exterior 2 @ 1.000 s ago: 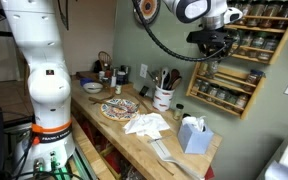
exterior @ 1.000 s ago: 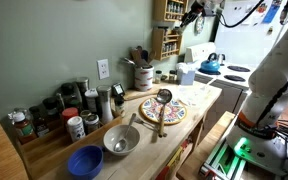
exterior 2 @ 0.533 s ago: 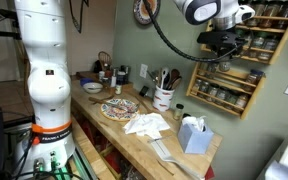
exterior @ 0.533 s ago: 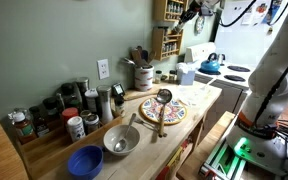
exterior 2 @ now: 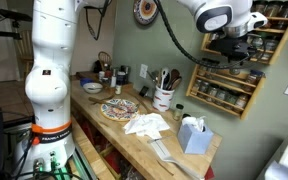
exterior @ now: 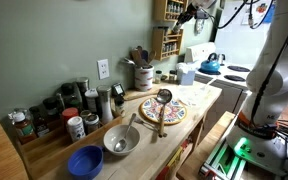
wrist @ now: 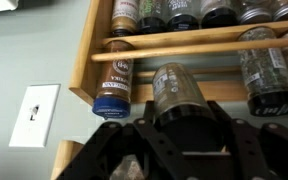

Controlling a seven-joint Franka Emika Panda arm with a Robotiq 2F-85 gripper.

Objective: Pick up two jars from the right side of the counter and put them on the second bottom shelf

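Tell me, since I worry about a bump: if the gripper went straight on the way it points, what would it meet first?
The gripper holds a jar; that jar would probably reach the spice rack first, beside the blue-lidded jar. Depth is unclear.

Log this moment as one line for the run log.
stage: jar at spice rack | gripper: closed on jar | neighbour: blue-lidded jar in rack beside it | release: not yet done
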